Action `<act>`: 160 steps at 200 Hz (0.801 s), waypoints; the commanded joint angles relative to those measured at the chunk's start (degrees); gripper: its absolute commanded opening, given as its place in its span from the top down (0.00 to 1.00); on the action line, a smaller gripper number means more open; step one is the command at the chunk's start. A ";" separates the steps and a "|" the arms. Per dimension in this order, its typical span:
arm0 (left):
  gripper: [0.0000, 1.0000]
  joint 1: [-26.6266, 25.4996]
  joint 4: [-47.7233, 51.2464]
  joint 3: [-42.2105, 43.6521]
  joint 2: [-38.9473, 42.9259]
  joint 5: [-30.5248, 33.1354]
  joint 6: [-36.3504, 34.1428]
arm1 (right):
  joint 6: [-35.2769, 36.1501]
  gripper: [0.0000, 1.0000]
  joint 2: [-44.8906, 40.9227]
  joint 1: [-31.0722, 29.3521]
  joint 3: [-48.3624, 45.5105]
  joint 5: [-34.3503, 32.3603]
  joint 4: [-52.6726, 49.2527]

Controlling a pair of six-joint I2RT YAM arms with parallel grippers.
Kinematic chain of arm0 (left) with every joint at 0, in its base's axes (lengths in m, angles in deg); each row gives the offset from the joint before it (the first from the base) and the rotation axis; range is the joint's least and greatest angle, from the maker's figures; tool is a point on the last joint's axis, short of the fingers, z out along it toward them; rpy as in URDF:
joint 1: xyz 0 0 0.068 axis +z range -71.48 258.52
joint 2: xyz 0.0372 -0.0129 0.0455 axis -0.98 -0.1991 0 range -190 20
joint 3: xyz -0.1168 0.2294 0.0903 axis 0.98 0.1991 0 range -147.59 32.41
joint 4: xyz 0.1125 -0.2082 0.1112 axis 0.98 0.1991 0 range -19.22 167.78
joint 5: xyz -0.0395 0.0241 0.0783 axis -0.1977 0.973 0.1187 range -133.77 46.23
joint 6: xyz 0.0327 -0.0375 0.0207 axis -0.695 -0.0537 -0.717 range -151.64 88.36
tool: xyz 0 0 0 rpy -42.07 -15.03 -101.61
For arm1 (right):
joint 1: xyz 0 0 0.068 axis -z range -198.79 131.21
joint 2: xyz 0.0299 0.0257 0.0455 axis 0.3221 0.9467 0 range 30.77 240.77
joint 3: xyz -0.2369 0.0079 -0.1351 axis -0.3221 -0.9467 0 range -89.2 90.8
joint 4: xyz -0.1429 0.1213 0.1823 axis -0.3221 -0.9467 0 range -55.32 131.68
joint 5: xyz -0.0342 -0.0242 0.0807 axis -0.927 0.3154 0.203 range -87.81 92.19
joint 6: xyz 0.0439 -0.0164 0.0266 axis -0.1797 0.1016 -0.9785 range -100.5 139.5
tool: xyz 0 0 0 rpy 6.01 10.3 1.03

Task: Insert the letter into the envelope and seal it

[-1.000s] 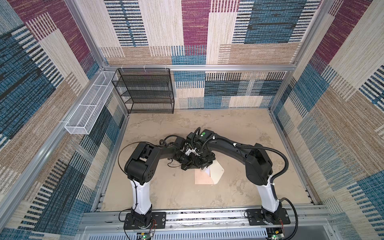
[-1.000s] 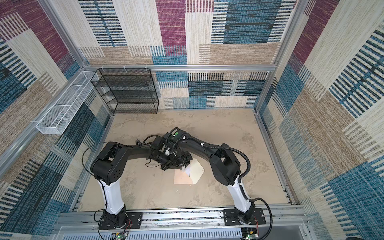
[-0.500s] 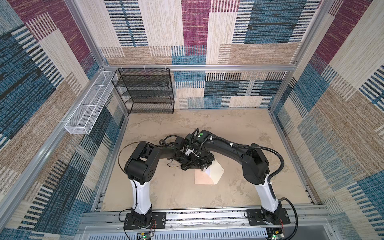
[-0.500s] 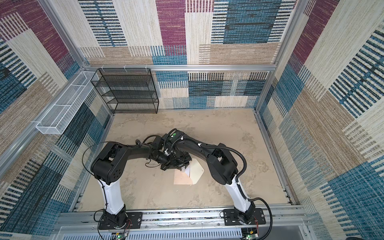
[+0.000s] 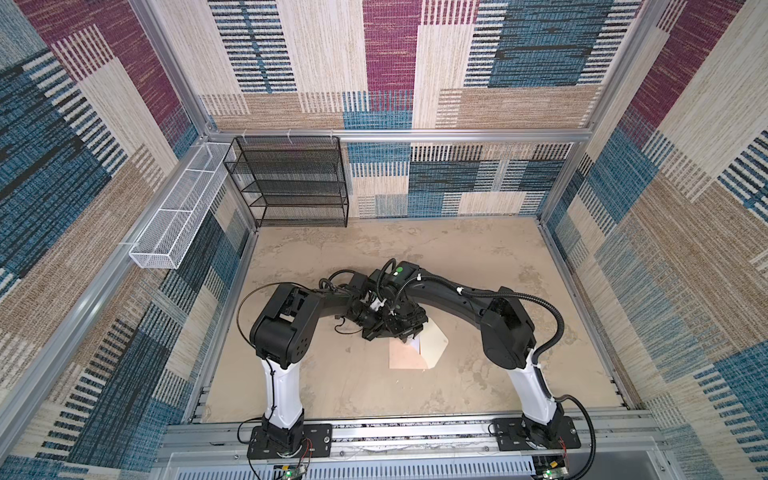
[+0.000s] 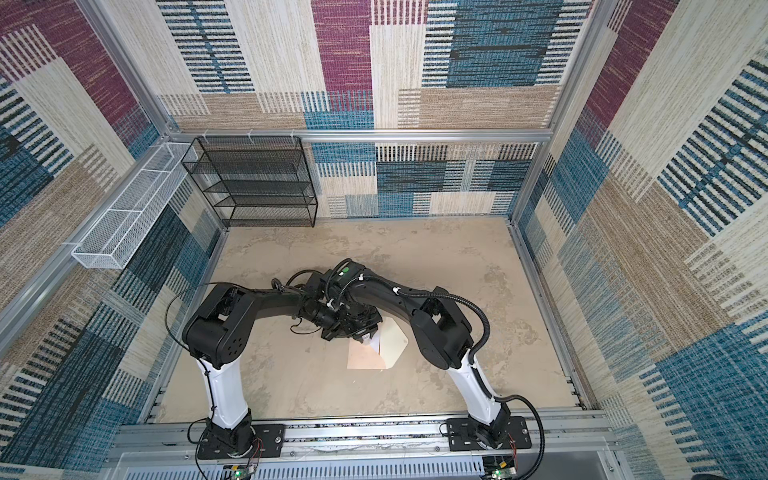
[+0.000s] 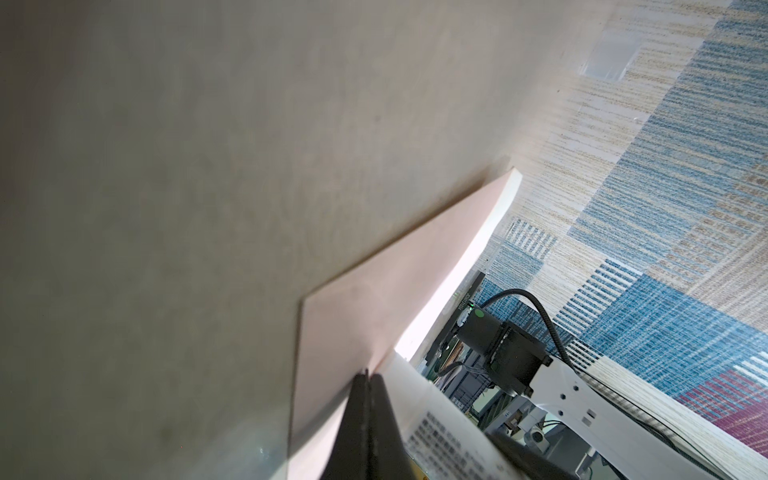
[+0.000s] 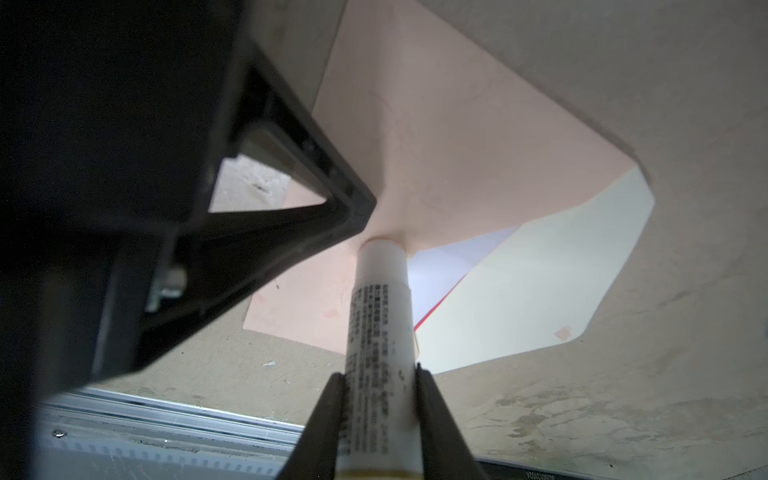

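Envelope (image 8: 457, 137) open; letter (image 8: 453, 259) inside, white face and red edge showing.

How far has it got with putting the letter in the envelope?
Done: the letter seems tucked inside the envelope; only a white corner and red edge show. In hand: the right gripper holds a white tube, likely glue, with its tip on the envelope, while the shut left gripper rests on the middle of the envelope. Left: the cream flap is open, so folding and sealing remain.
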 commanded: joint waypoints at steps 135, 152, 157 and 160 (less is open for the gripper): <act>1.00 0.10 8.16 -1.03 -0.65 8.22 -1.66 | -2.18 1.00 -0.63 0.94 -6.16 -7.99 2.91; 1.00 0.10 8.24 -1.03 -0.77 8.22 -1.71 | -2.42 1.00 -0.91 1.36 -5.62 -7.93 2.94; 1.00 0.10 8.37 -1.03 -0.83 8.26 -1.82 | -2.52 1.00 -0.99 1.38 -5.41 -7.81 2.89; 1.00 0.14 8.36 -1.03 -0.87 8.24 -1.82 | -2.60 1.00 -1.06 1.47 -5.16 -7.80 2.95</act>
